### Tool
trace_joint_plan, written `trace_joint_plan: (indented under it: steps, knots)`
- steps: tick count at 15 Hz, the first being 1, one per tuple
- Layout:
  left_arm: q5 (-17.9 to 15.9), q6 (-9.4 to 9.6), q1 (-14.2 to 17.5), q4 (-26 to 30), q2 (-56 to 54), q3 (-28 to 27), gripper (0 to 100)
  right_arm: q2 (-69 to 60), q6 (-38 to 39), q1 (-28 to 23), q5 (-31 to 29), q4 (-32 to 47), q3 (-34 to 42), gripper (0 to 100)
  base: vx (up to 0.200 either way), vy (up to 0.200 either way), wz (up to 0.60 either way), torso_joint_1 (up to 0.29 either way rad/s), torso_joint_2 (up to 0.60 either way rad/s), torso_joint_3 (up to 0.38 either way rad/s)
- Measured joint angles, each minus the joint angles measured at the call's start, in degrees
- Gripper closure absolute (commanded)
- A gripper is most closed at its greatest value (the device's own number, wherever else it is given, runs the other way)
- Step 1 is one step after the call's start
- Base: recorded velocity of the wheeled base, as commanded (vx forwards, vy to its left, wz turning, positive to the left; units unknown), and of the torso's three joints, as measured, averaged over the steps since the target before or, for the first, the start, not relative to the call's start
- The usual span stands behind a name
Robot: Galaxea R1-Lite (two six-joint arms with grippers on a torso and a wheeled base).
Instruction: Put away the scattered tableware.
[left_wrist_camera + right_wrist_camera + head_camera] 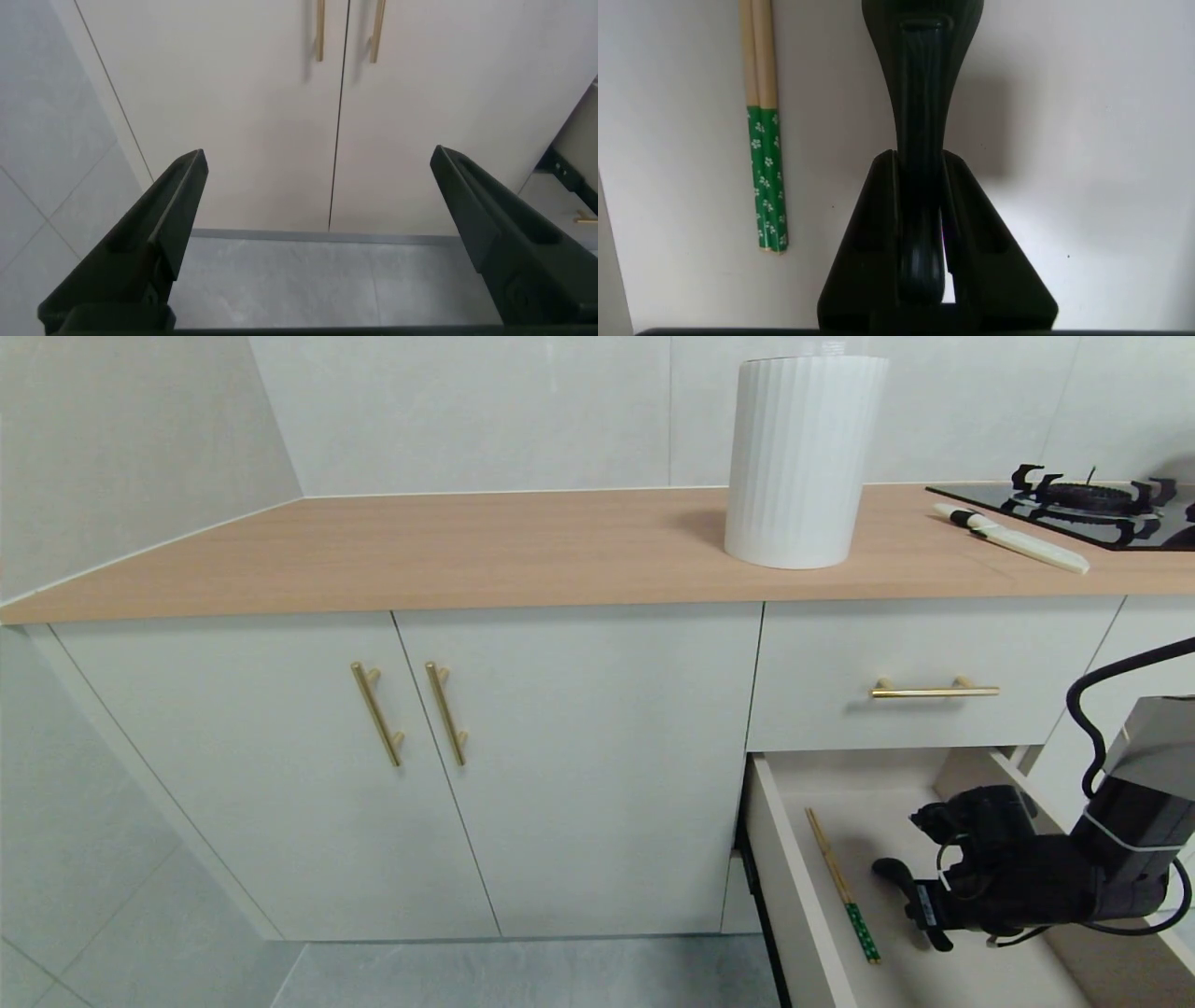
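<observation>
Over the smooth white drawer (777, 826) beside slim wooden chopsticks (840, 882), right end effector (922, 163) clenched on curved black utensil (922, 75)

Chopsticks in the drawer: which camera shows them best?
The right wrist view: chopsticks close up, side by side, green patterned ends clear. The head view shows them small, by the drawer's left wall. The left wrist view faces cupboard doors.

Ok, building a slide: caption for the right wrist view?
Right gripper holds a black utensil in the drawer beside green-tipped chopsticks.
</observation>
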Motion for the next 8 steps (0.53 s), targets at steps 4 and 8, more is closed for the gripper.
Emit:
trace_joint_plan:
  steps: [4, 8]
  knots:
    - [0.0, 0.00, 0.0, 0.0, 0.0, 0.0, 0, 0.4, 0.0, 0.0, 0.0, 0.0, 0.0, 0, 0.000, 0.000, 0.00, 0.000, 0.00, 0.000]
    - [0.0, 0.00, 0.0, 0.0, 0.0, 0.0, 0, -0.7, 0.0, 0.0, 0.1, 0.0, 0.5, 0, 0.000, 0.000, 0.00, 0.000, 0.00, 0.000]
